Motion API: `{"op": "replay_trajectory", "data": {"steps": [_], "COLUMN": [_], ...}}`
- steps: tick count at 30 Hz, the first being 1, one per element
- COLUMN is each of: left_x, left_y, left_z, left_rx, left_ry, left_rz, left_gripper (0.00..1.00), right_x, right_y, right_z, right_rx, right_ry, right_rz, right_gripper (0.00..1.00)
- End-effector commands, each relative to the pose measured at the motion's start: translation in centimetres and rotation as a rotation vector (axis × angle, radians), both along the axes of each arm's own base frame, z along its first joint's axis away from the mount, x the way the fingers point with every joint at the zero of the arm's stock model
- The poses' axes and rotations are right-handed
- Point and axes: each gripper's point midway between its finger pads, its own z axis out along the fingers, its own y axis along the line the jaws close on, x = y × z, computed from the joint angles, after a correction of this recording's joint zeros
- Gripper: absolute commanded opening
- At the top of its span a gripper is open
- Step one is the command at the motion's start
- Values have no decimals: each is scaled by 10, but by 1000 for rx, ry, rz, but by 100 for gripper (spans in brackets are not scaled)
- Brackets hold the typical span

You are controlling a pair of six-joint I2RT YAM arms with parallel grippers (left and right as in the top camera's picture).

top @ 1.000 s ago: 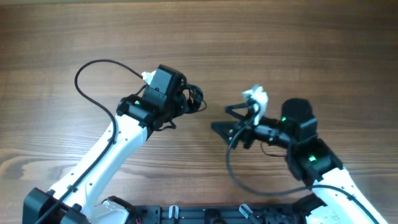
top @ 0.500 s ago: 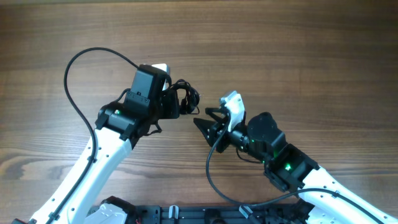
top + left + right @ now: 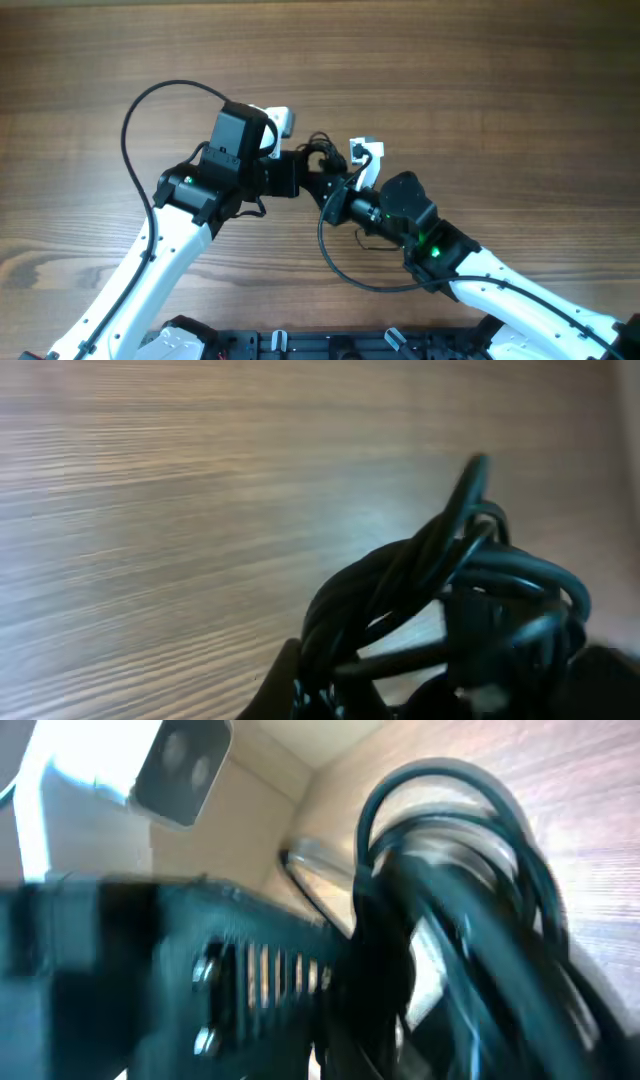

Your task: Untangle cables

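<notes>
Even, bright light falls from above in the overhead view, which is sharp throughout, with only faint, soft shadows on the desk [image 3: 480, 80] around the cables [image 3: 318, 157]. In the left wrist view a pale glare lies on the wood left of the softly defocused cables. The right wrist view is heavily smeared, and it washes out to the upper left of them.

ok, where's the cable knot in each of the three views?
Overhead: the cable knot sits just left of centre, in the upper half.
Left wrist: the knot is close up, filling the lower right.
Right wrist: the knot is blurred and fills the right half.
Shared landmark: the wood-grain table, seen behind the knot in all three.
</notes>
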Motion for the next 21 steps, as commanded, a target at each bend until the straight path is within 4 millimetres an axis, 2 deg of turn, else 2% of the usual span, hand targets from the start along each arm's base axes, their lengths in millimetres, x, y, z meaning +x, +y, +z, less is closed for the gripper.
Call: {"op": "replay_trajectory", "data": {"steps": [1,2,4,5,6,7,8,9,11,13,15,16,17,19,21], "left_x": [-31,-27,-10,0,8,14,17,13,-3,-19,-28,-31,-32,-26,-10], "left_y": [-37,-34,-14,0,13,24,30,25,9,-2,-4,-5,-5,1,19], "left_z": [27,25,22,22,23,24,25,29,36,39,35,33,33,28,16], "left_rx": [-160,-143,-87,-71,-65,-66,-81,-108,-155,-185,-171,-168,-167,-122,-30], "left_ry": [-31,-44,-75,-85,-93,-96,-93,-113,-159,-180,-169,-160,-158,-156,-116], "left_rz": [-270,-260,-178,-128,-81,-44,-28,-96,-264,-387,-426,-435,-436,-400,-248], "left_gripper": [4,4,4,4,4,4,4,4,4,4,4,4,4,4,4], "right_x": [15,14,10,4,-4,-10,-14,-15,-14,-15,-16,-15,-13,-9,-8], "right_y": [-7,-7,-9,-12,-17,-23,-37,-47,-54,-46,-33,-27,-22,-20,-20], "right_z": [-3,-2,14,31,50,62,68,66,48,30,25,20,15,6,1], "right_rx": [-21,-19,-26,-27,-37,-51,-74,-102,-152,-173,-154,-147,-142,-155,-154], "right_ry": [-7,-10,-89,-165,-257,-322,-342,-328,-269,-222,-215,-212,-207,-186,-157], "right_rz": [-82,-81,-55,-24,16,40,26,11,6,54,115,140,159,153,147], "right_gripper": [10,14,18,27,47,59,66,68,70,70,68,57,33,4,4]}}
